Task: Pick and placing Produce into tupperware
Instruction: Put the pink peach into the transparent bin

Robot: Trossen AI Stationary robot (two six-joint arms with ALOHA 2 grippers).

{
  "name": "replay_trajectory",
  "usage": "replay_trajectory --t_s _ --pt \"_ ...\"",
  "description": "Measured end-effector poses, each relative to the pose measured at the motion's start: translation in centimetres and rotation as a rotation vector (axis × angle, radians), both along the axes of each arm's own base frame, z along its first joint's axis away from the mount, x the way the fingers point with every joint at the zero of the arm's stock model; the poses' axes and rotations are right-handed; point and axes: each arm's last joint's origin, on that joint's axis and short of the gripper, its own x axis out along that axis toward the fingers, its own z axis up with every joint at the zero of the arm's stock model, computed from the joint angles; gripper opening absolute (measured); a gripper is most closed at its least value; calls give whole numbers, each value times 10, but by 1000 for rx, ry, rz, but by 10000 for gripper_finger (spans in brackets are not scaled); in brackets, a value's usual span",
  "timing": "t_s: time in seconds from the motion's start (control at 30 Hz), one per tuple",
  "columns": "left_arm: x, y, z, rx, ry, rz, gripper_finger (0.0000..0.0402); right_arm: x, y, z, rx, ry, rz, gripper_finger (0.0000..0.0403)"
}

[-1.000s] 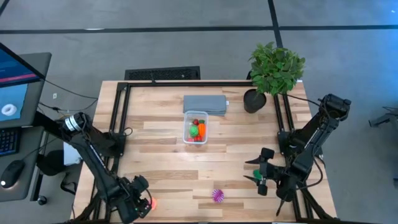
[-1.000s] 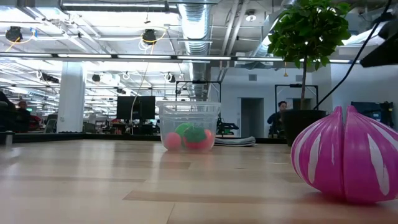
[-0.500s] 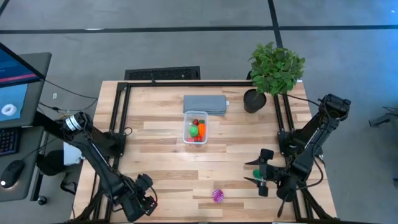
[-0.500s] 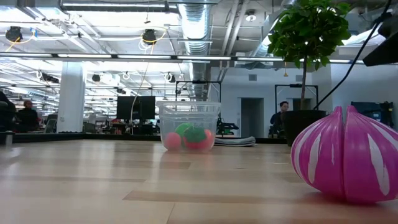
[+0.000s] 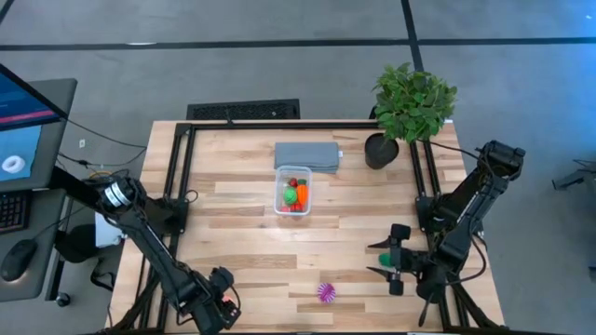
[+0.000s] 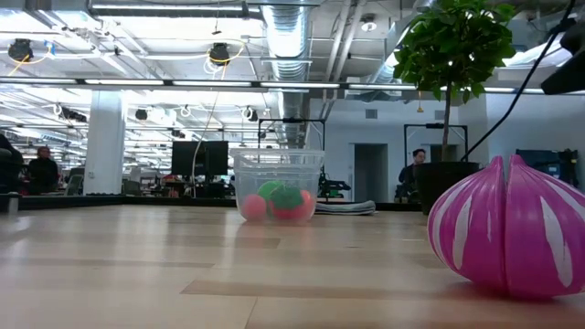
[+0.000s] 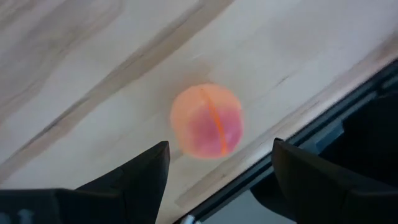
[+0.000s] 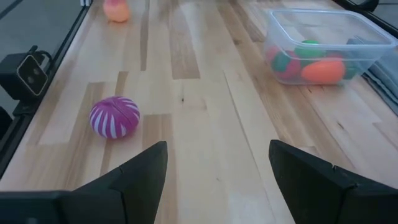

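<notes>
Your left gripper (image 7: 217,163) hung over the table's (image 5: 242,242) near-left corner, jaws wide apart and empty, straddling a pink-orange peach (image 7: 206,121) lying by the edge. Your right gripper (image 5: 393,258) waited near the right side, jaws parted, holding nothing. The purple ball (image 5: 326,292) lay between them, and the tupperware (image 5: 292,194) held produce mid-table, beside the grey pad (image 5: 306,155).

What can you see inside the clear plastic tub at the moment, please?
The tupperware holds toy produce: an orange piece, a green one and a red one. Anything lying beneath them is covered.
</notes>
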Motion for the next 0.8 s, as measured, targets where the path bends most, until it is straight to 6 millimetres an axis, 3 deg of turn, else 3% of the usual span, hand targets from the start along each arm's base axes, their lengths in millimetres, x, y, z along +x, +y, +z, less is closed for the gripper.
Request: replay_trajectory --t_s 0.8 --pt "3 -3 -20 32 8 -12 270 0 0 0 4 -2 0 306"
